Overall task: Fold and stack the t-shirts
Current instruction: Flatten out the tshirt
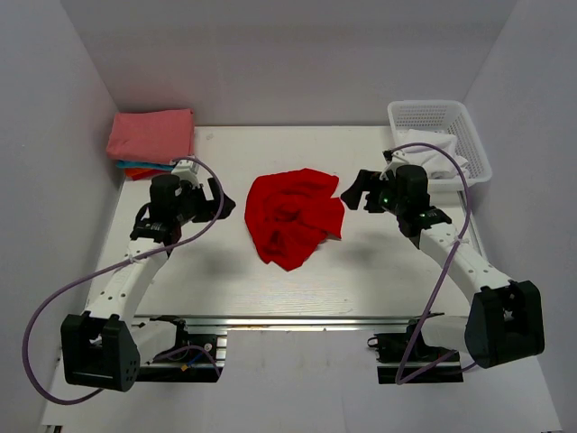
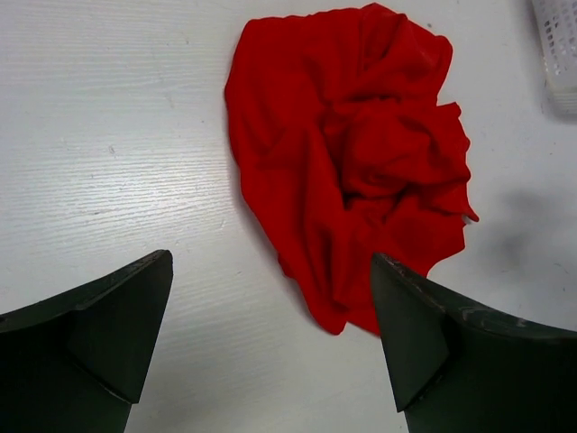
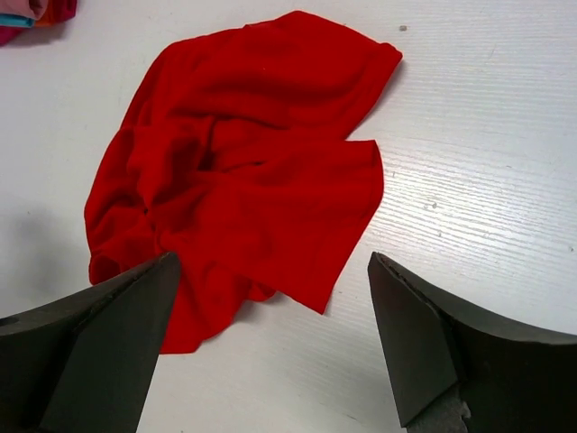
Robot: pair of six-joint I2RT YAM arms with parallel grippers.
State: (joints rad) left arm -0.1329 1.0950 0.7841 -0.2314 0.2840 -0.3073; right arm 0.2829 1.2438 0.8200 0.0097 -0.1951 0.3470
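Here, a folded stack [image 1: 151,135], pink on top, sits in the far-left corner. The left gripper [image 1: 219,203] hangs released beside the crumpled red shirt [image 1: 293,216] at mid-table. The right gripper [image 1: 354,191], jaws spread, flanks its other side. A basket [image 1: 431,106] stands far right.

The t-shirt [image 1: 293,216] at mid-frame is plain bright red on the white bench [image 1: 225,280]. At upper left, the stack [image 1: 151,135] shows pink over teal and orange-red edges.

The left gripper [image 1: 225,200] and right gripper [image 1: 353,189] are black, links [image 1: 122,284] white, 2 cables [image 1: 34,336] purple.
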